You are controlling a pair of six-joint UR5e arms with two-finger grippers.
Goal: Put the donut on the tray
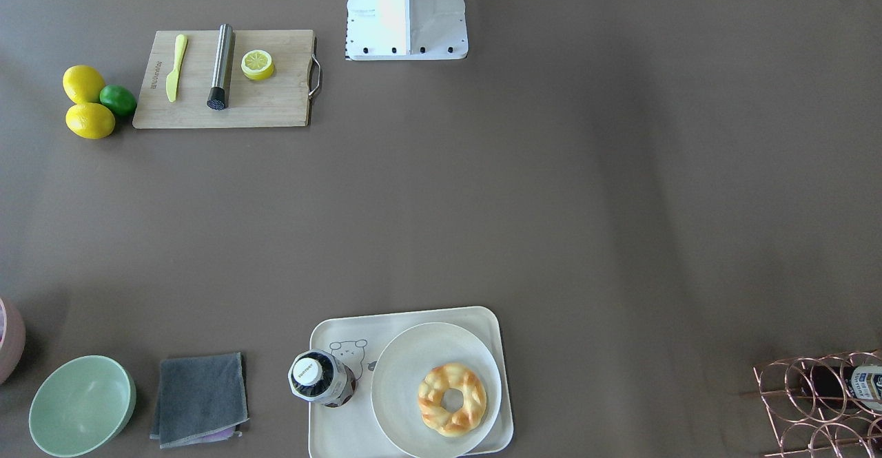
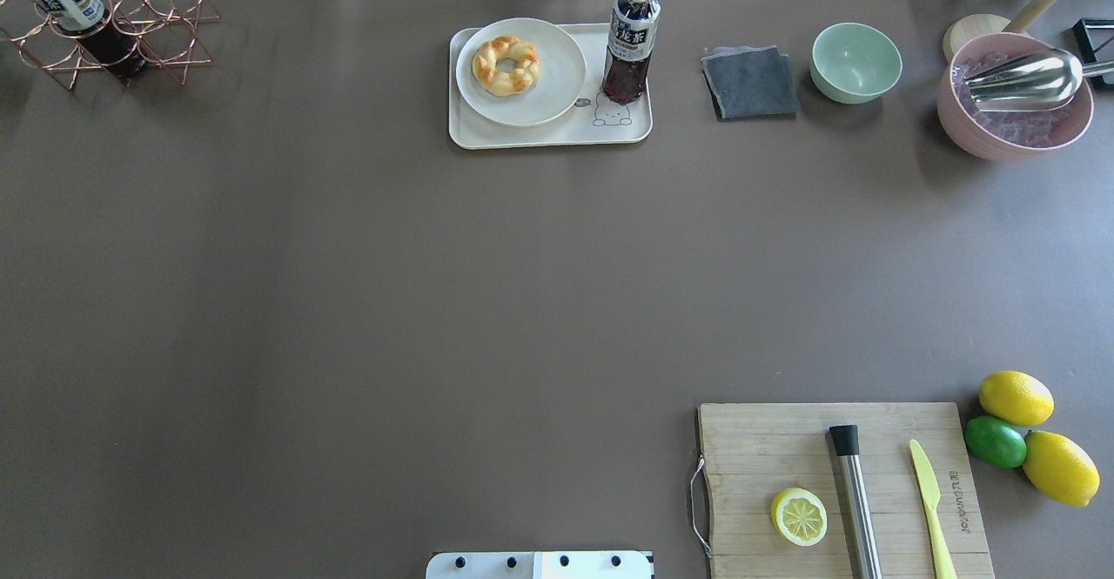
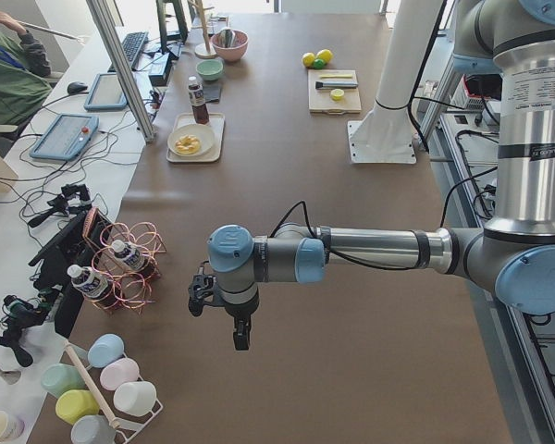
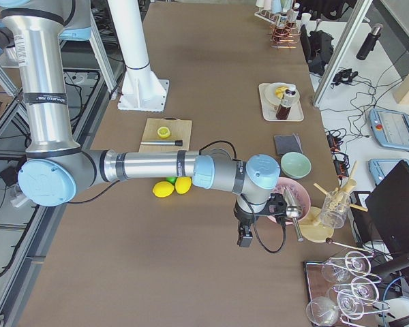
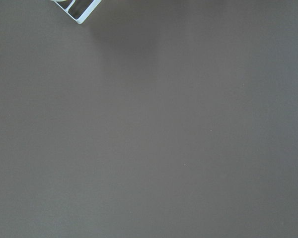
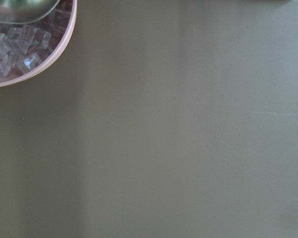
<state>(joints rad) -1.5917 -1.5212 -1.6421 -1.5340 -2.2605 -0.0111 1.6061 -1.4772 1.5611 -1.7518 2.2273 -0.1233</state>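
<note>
The donut [image 1: 452, 399] is a golden braided ring that lies on a round white plate [image 1: 406, 375]. The plate sits on the cream tray [image 1: 331, 434], next to a dark drink bottle [image 1: 320, 377]. In the overhead view the donut [image 2: 506, 64] and the tray [image 2: 557, 137] are at the table's far middle. Neither gripper shows in the front, overhead or wrist views. My left gripper [image 3: 240, 338] hangs over bare table near the left end, far from the tray. My right gripper [image 4: 245, 240] hangs near the pink bowl. I cannot tell whether either is open or shut.
A wooden cutting board [image 2: 783, 448] holds a lemon half [image 2: 799, 516], a steel muddler [image 2: 855, 496] and a yellow knife. Lemons and a lime [image 2: 996, 441] lie beside it. A grey cloth [image 2: 750, 83], a green bowl [image 2: 856, 63], a pink ice bowl [image 2: 1014, 96] and a wire bottle rack [image 2: 96, 22] stand along the far edge.
</note>
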